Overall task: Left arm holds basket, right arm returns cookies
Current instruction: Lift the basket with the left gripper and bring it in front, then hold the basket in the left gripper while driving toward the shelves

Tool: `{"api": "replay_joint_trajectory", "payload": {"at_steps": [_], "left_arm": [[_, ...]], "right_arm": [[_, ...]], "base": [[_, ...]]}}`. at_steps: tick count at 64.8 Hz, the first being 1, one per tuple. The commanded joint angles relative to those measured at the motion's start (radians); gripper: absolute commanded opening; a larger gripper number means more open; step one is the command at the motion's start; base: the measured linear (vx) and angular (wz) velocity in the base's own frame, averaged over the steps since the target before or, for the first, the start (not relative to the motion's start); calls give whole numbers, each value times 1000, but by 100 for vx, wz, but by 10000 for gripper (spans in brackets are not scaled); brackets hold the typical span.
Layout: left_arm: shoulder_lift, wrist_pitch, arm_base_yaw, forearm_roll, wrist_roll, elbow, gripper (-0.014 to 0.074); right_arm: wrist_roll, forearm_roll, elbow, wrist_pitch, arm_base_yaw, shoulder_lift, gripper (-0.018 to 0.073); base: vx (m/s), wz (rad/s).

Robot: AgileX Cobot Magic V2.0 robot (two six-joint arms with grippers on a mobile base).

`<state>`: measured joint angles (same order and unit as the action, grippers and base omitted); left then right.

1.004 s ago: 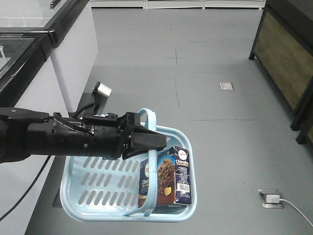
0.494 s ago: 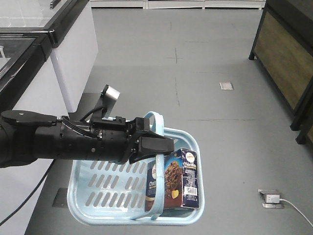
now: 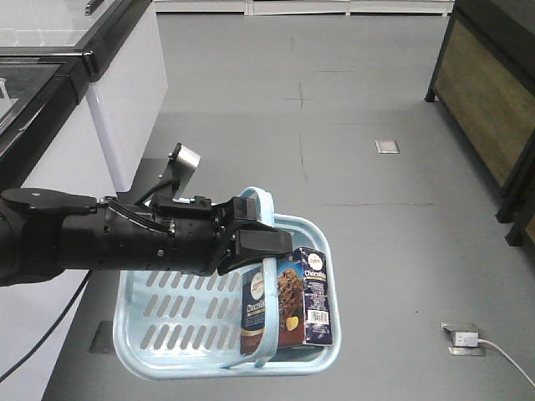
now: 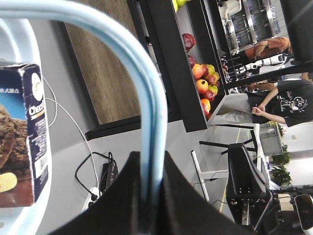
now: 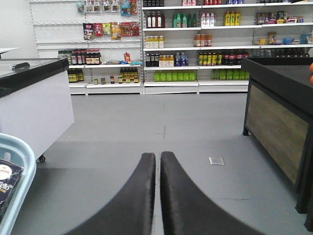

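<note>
My left gripper [image 3: 266,242] is shut on the hoop handle [image 3: 267,288] of the light blue basket [image 3: 171,313], which hangs above the grey floor. The dark navy cookies box [image 3: 290,305] stands upright in the basket's right end. The left wrist view shows the handle [image 4: 146,93] pinched between the jaws of the left gripper [image 4: 151,164], with the cookies [image 4: 24,142] at the left edge. My right gripper [image 5: 158,156] is shut on nothing, pointing along the aisle. To its lower left are the basket rim [image 5: 22,166] and a corner of the cookies [image 5: 7,183]. The right arm is out of the front view.
A white freezer cabinet [image 3: 125,83] stands on the left and a dark wooden display stand [image 3: 485,109] on the right. A floor socket with a cable [image 3: 462,338] lies lower right. Stocked shelves [image 5: 195,44] line the far wall. A fruit rack [image 4: 203,83] and a seated person [image 4: 279,105] are nearby.
The left arm carried the basket to the right, then a little back to the left. The cookies box shifted with it and stays upright.
</note>
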<state>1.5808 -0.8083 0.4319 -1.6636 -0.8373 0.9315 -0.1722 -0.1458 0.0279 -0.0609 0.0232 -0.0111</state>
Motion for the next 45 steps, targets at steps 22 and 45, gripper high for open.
{"api": "replay_joint_trajectory", "payload": {"at_steps": [22, 45], "left_arm": [[-49, -51, 5, -97, -6, 29, -3], [-49, -51, 5, -97, -6, 29, -3]], "right_arm": [[7, -6, 18, 70, -1, -13, -11], [7, -6, 18, 70, -1, -13, -11]], "base": [[0, 0], [0, -1]]}}
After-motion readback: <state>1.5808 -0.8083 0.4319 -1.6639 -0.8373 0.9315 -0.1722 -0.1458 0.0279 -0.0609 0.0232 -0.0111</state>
